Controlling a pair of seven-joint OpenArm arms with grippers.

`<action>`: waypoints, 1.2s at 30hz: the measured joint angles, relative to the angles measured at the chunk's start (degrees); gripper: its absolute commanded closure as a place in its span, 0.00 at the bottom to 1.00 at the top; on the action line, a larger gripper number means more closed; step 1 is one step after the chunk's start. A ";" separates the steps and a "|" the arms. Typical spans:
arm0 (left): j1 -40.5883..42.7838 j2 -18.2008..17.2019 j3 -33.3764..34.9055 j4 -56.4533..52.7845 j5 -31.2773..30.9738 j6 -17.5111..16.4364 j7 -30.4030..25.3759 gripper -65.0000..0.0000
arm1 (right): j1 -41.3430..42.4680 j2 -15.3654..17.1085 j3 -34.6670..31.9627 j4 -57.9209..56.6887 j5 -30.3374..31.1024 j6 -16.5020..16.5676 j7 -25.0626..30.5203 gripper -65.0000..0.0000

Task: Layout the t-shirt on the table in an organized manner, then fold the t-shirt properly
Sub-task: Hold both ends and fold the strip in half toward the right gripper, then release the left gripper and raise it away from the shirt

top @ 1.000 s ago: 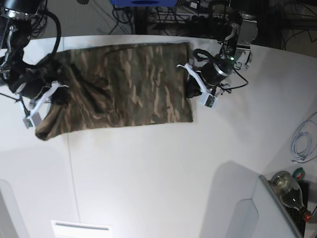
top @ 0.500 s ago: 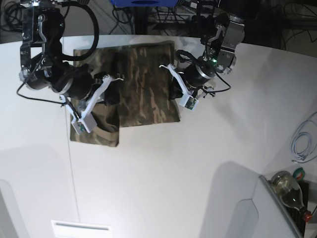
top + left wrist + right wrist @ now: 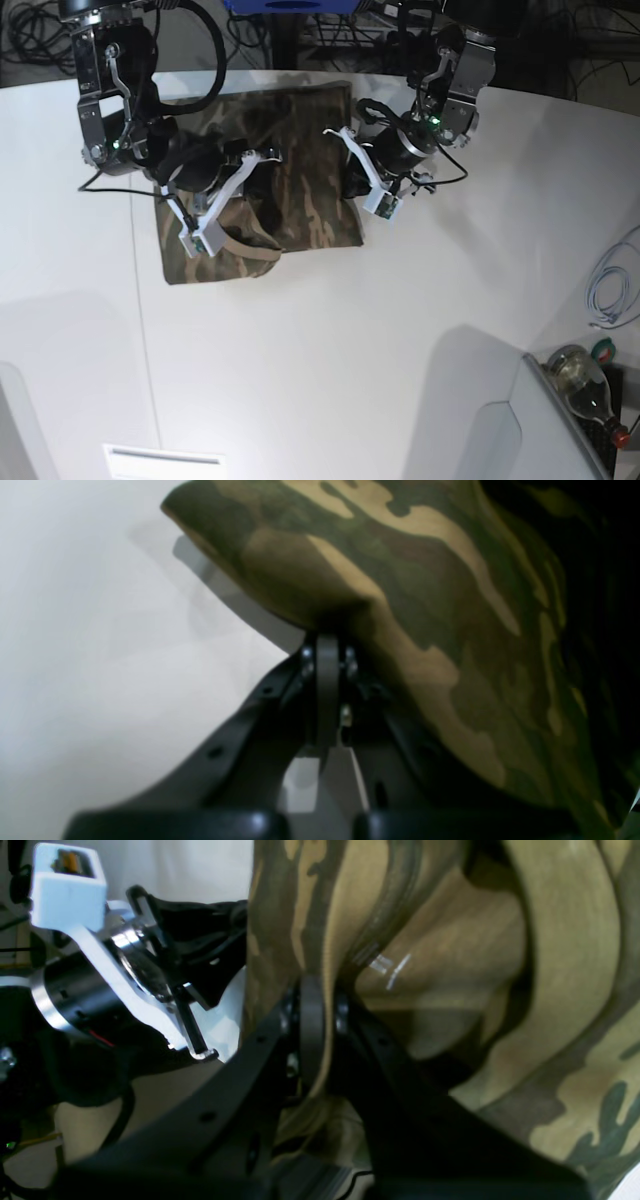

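No words, numbers or signs can be read here. The t-shirt [image 3: 290,170] shows only its streaky green, brown and tan print. Inside its tan collar [image 3: 450,965] there are a few small white marks, too blurry to read. The bottle [image 3: 585,385] near the worktop's [image 3: 330,350] corner has a label too small to read.

**Setting: Robotics Laboratory**

A large white desk [image 3: 330,350] carries two black robot arms fitted with white camera mounts. Tangled cables [image 3: 330,35] and dark equipment fill the background. A coiled white cable [image 3: 612,285] and a bottle [image 3: 585,385] lie at the desk's edge.
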 measured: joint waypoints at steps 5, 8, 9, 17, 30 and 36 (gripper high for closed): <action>0.02 -0.02 0.00 0.04 0.00 0.00 0.00 1.00 | -0.68 -0.09 -5.11 6.34 1.01 0.00 -0.37 0.99; 0.00 -0.17 0.00 0.07 0.00 0.00 0.00 1.00 | 0.61 0.15 -5.11 3.85 0.00 -2.97 0.17 0.99; 0.04 -0.35 0.04 0.07 0.00 0.00 -0.09 1.00 | 1.01 0.90 -5.11 2.54 -1.38 -3.45 0.15 0.99; 2.12 -3.39 -2.89 2.16 -0.42 -0.33 0.42 1.00 | -0.24 2.82 -4.87 0.90 -4.92 -4.26 4.31 0.99; 15.61 -12.00 -18.82 11.13 0.28 -0.46 1.51 1.00 | -0.04 4.55 -5.40 0.81 -10.80 -15.50 6.73 0.99; 16.72 -11.63 -26.62 11.23 0.22 -5.62 1.29 1.00 | -0.90 2.47 -5.33 0.81 -19.71 -18.93 6.88 0.99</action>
